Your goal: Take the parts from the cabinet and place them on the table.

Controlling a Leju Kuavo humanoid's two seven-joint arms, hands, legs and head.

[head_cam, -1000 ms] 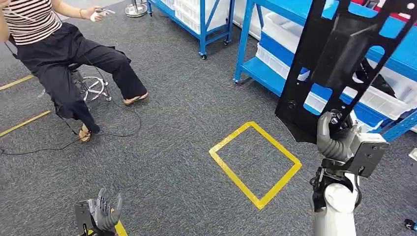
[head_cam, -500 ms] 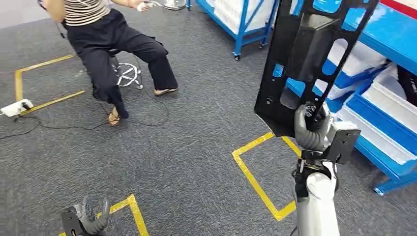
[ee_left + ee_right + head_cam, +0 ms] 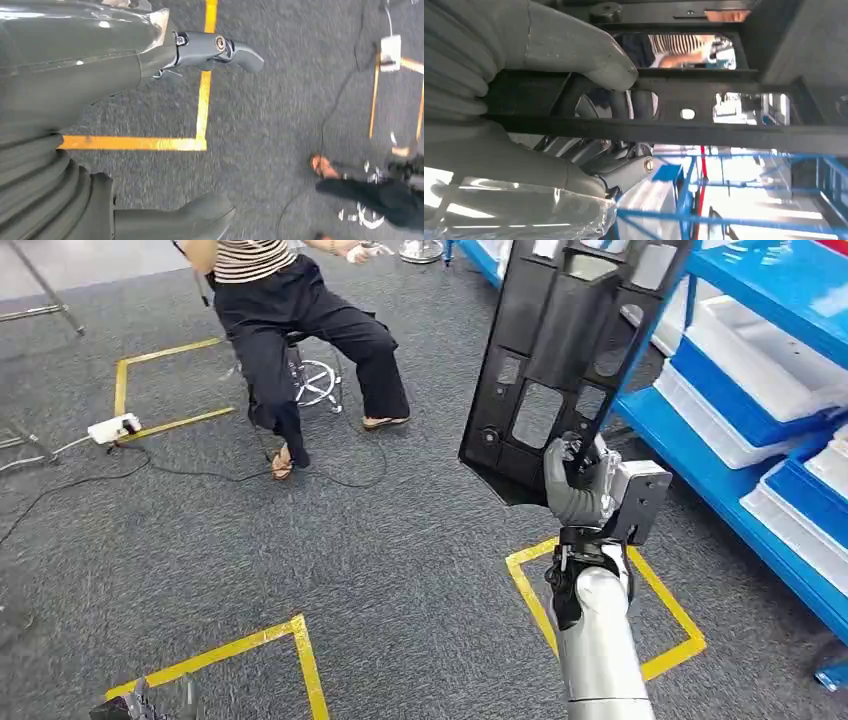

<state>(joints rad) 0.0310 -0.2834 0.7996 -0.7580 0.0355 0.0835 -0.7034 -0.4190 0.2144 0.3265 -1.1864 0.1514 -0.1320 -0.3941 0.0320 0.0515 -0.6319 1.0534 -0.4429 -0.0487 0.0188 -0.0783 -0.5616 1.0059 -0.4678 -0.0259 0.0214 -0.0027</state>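
Observation:
My right hand [image 3: 577,483] grips a large black plastic part [image 3: 560,350] with several cut-outs, held upright above the floor in the head view. Up close in the right wrist view, the thumb [image 3: 574,50] presses on a bar of the black part [image 3: 734,132], the other fingers wrapped behind it. My left hand [image 3: 140,708] hangs low at the bottom left edge of the head view. In the left wrist view the left hand [image 3: 165,125] has thumb and fingers apart, nothing in it, above the grey carpet.
Blue shelving [image 3: 760,370] with white bins [image 3: 765,355] runs along the right. A person [image 3: 290,310] sits on a stool [image 3: 315,385] at the back left, with a cable and power strip [image 3: 112,428] on the carpet. Yellow tape squares [image 3: 610,600] mark the floor.
The whole scene has shifted rightward in the picture, so the camera has turned left. The right hand still holds the black part; the shelving now lies further to the right.

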